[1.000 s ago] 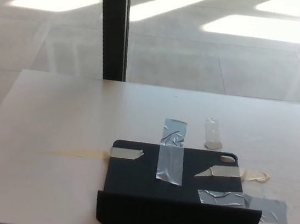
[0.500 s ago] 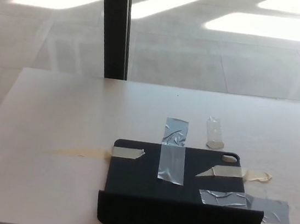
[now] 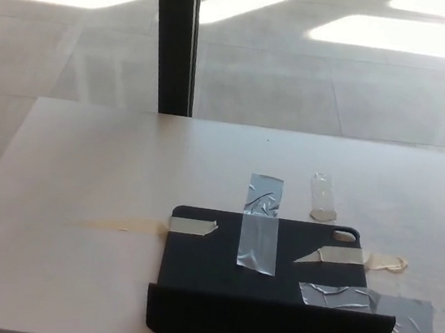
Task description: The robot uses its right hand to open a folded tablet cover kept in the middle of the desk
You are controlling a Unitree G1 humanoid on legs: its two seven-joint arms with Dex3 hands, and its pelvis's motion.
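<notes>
While you check the head view, note that neither hand shows, left or right, so you can't tell from here whether either one is released, clenched or grasping anything, and there is no hand to place things against. The tablet cover (image 3: 260,282) lies flat on the surface (image 3: 98,175), at the near edge and a bit right of centre in the picture. It is black, with its near flap (image 3: 267,323) standing up as a low wall along the front edge. You get a small camera cutout (image 3: 345,236) at its far right corner. Tape holds it down: a grey strip (image 3: 260,223) runs from the surface over the far edge onto the cover, roughly mid-width. A beige strip (image 3: 191,226) sits at the far left corner, and a faint yellowish smear (image 3: 116,224) trails off from it across the surface to the left. Another beige strip (image 3: 350,258) crosses the right edge and ends crumpled on the surface. A crinkled grey strip (image 3: 368,305) crosses the right edge closer to the flap, half on the cover, half on the surface. A small clear piece of tape (image 3: 324,198) lies on the surface just beyond the far right corner, apart from the cover. Beyond the surface you see a dark vertical post (image 3: 176,37) and tiled floor (image 3: 342,67) with bright sun patches.
</notes>
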